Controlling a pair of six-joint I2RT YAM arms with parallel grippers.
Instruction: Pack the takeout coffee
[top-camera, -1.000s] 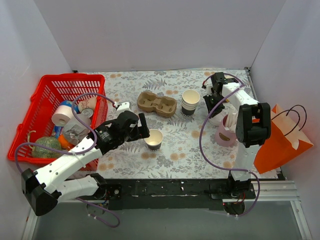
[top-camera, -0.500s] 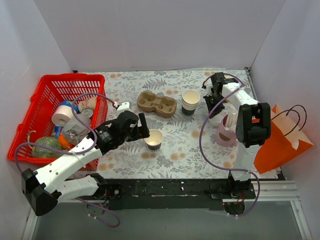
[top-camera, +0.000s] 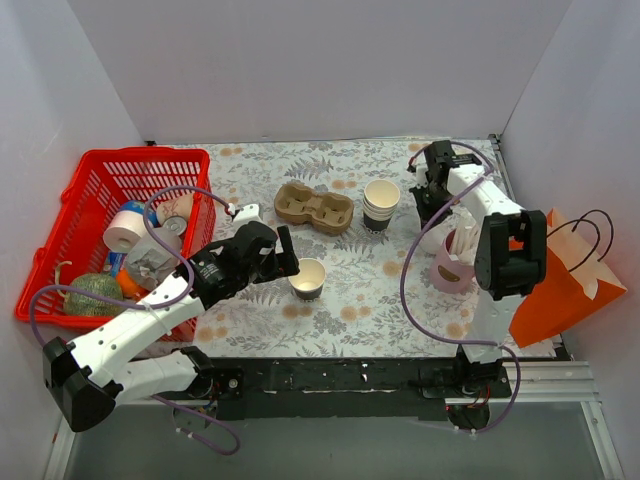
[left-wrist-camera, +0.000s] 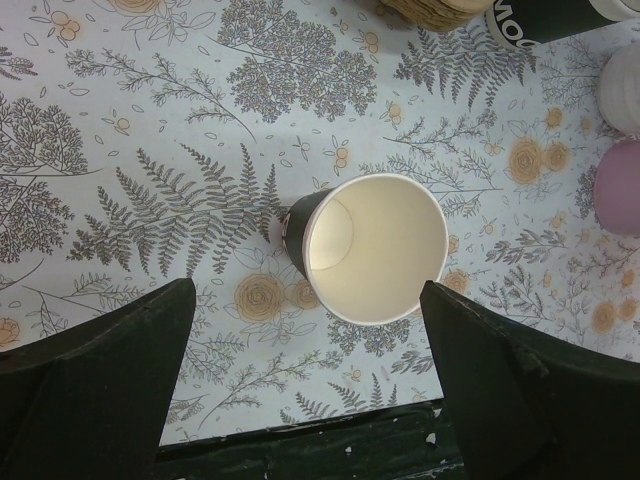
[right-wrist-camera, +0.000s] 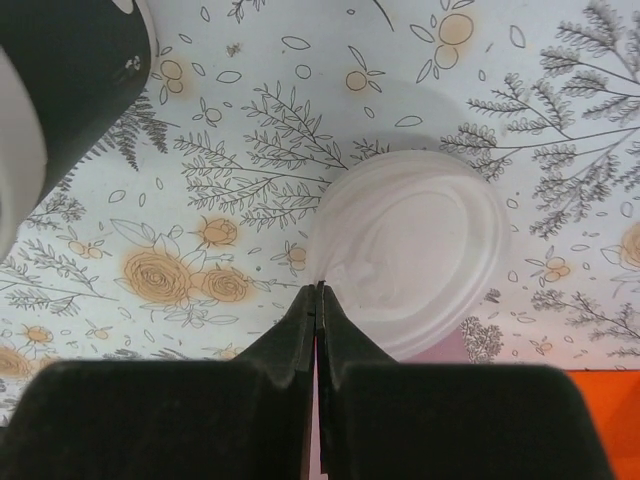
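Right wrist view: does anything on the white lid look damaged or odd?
Yes. The white lid looks crumpled at its left edge, where the right gripper is shut on its rim. Elsewhere it is smooth.

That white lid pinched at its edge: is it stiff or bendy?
Probably bendy: the lid looks puckered where the right fingers pinch its rim. Likely very light, since that small edge pinch seems to carry it off the table. It could slip out easily.
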